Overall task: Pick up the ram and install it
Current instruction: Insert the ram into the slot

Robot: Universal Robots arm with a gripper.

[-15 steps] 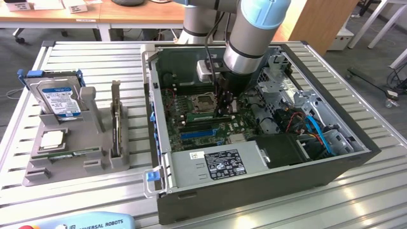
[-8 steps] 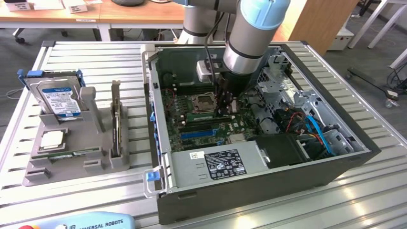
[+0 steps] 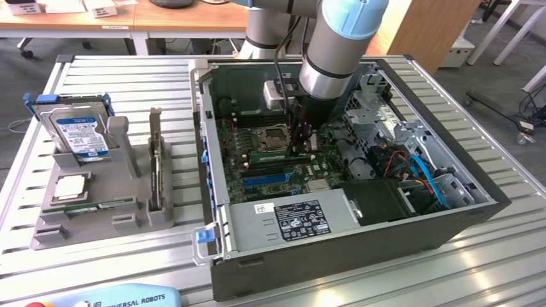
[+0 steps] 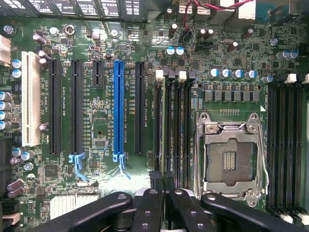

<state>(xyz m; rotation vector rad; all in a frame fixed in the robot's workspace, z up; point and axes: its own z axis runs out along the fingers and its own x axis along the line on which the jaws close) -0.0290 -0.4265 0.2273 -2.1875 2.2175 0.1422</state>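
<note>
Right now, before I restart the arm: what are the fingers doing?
Gripper: fingers closed, apparently pinching the ram edge-on over the memory slots.

We record one arm (image 3: pixel 341 51) — silver-grey tube sections, pale blue joint caps, a black cable (image 3: pixel 277 45) alongside, a white box (image 3: pixel 275 94) at the wrist. Gripper (image 4: pixel 163 180) — black linkage bars, round pivot pins, narrow black fingers (image 4: pixel 155 186).
</note>
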